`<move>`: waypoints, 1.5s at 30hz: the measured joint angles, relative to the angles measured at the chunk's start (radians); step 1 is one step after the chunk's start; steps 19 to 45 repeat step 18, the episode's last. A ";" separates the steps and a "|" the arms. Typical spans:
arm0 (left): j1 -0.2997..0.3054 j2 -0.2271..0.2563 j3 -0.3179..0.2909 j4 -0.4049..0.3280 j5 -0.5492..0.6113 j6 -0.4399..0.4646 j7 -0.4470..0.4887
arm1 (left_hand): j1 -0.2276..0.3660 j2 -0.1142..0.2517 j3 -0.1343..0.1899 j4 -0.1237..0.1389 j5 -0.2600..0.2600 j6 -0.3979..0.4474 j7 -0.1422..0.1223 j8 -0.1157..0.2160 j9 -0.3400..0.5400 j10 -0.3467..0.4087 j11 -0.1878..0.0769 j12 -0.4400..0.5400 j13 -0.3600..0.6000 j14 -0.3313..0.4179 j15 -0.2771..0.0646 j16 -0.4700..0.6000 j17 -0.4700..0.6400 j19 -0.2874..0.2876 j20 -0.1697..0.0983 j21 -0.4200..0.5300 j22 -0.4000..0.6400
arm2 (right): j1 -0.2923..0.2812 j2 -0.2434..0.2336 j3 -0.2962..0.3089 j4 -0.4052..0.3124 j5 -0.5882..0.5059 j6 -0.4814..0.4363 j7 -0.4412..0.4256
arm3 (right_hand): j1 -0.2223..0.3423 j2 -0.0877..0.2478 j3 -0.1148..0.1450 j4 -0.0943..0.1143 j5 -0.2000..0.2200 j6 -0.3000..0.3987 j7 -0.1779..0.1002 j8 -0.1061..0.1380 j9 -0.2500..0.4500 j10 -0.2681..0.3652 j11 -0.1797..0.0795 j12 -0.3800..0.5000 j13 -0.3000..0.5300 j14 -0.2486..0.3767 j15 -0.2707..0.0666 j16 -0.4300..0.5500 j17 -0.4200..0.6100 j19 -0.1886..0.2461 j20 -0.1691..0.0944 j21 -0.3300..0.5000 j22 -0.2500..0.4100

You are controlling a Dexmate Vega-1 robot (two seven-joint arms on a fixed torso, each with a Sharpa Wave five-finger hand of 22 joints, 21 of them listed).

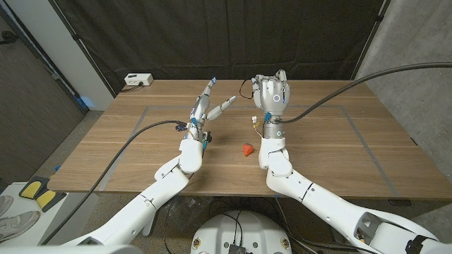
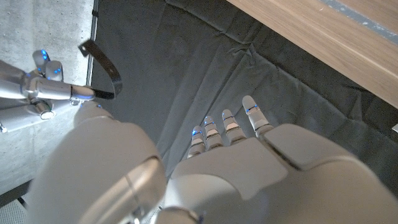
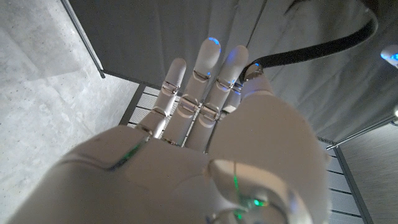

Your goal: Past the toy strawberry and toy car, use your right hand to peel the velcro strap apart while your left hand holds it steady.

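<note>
Over the table's far half, my right hand (image 1: pixel 272 95) is lifted with its fingers curled, pinching one end of a thin black velcro strap (image 1: pixel 245 86). The strap (image 2: pixel 106 65) curves away from my right hand's fingertips (image 2: pixel 74 93) and its other end hangs free. The same strap (image 3: pixel 311 53) arcs off beside my right hand (image 3: pixel 205 143). My left hand (image 1: pixel 205 113) stands raised beside it, fingers spread and holding nothing, a short gap from the strap. A red toy strawberry (image 1: pixel 246 149) lies between my forearms. A small pale wire connector (image 1: pixel 253 120) sits by my right wrist, partly hidden.
A white power strip (image 1: pixel 138 80) lies at the table's far left corner. Grey tape lines (image 1: pixel 145 113) mark a rectangle on the wooden table (image 1: pixel 339 148). A black curtain hangs behind the far edge. Cables trail from both wrists across the table.
</note>
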 measured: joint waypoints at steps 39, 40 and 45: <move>-0.008 0.077 -0.003 0.060 -0.112 -0.203 0.001 | -0.029 0.029 -0.015 0.015 0.015 0.040 -0.011 0.018 0.000 0.020 -0.002 0.008 -0.005 0.012 -0.011 0.009 -0.009 -0.002 -0.006 -0.011 0.000 | 0.001 0.082 -0.006 0.080 -0.066 -0.099 -0.026 | 0.004 0.004 -0.008 -0.003 0.004 0.003 -0.003 -0.011 0.004 0.000 0.000 -0.008 0.006 0.001 -0.001 -0.013 0.000 -0.014 0.000 -0.008 -0.032; -0.008 0.077 -0.003 0.060 -0.112 -0.203 0.001 | -0.029 0.029 -0.015 0.015 0.015 0.040 -0.011 0.018 0.000 0.020 -0.002 0.008 -0.005 0.012 -0.011 0.009 -0.009 -0.002 -0.006 -0.011 0.000 | 0.001 0.082 -0.006 0.080 -0.066 -0.099 -0.026 | 0.004 0.004 -0.008 -0.003 0.004 0.003 -0.003 -0.011 0.004 0.000 0.000 -0.008 0.006 0.001 -0.001 -0.013 0.000 -0.014 0.000 -0.008 -0.032; -0.008 0.077 -0.003 0.060 -0.112 -0.203 0.001 | -0.029 0.029 -0.015 0.015 0.015 0.040 -0.011 0.018 0.000 0.020 -0.002 0.008 -0.005 0.012 -0.011 0.009 -0.009 -0.002 -0.006 -0.011 0.000 | 0.001 0.082 -0.006 0.080 -0.066 -0.099 -0.026 | 0.004 0.004 -0.008 -0.003 0.004 0.003 -0.003 -0.011 0.004 0.000 0.000 -0.008 0.006 0.001 -0.001 -0.013 0.000 -0.014 0.000 -0.008 -0.032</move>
